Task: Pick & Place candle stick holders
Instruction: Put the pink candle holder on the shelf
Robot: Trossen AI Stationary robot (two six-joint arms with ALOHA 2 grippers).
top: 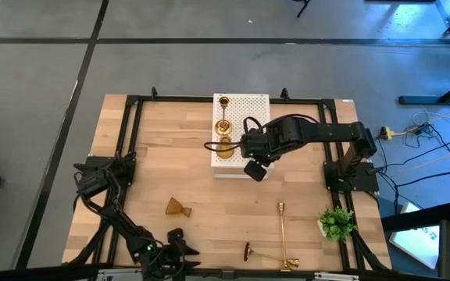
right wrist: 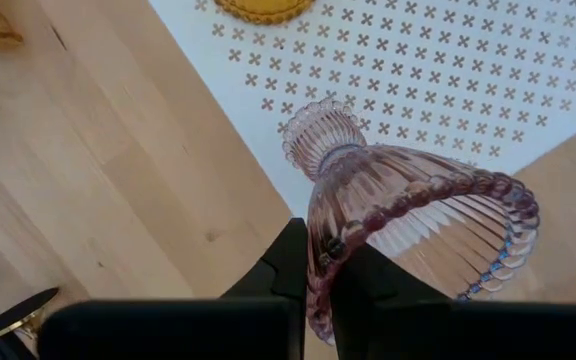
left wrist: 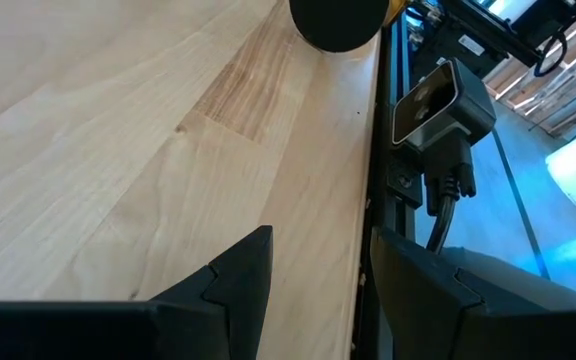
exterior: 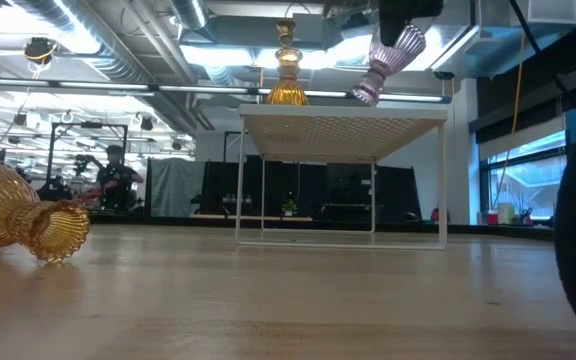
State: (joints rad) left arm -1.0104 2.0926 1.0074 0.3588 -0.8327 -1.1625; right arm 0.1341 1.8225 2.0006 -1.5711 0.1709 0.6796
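My right gripper [top: 250,148] is over the white perforated box [top: 244,105], shut on a pinkish-purple glass holder [right wrist: 408,205], which also shows in the low view [exterior: 388,58]. A brass candlestick [top: 223,117] and an amber glass holder [top: 223,148] stand upright on the box top. Another amber glass holder [top: 179,208] lies on its side on the table, also in the low view [exterior: 23,220]. Two brass candlesticks [top: 282,225] [top: 272,254] lie on the table near the front. My left gripper [left wrist: 318,285] is open and empty at the table's near edge. My right gripper pinches the wide flared end's rim [right wrist: 320,252] between its two fingers, one finger on each side of the glass wall. The holder is tilted, its narrow ribbed end [right wrist: 323,135] lowest, just over the box top [exterior: 363,95]. Whether that end touches the box I cannot tell.
A small green plant [top: 336,222] stands at the near right. A black frame [top: 131,140] runs around the table. A small camera [left wrist: 438,100] on a bracket sits past the near edge by my left gripper. The box stands on thin white legs [exterior: 240,190].
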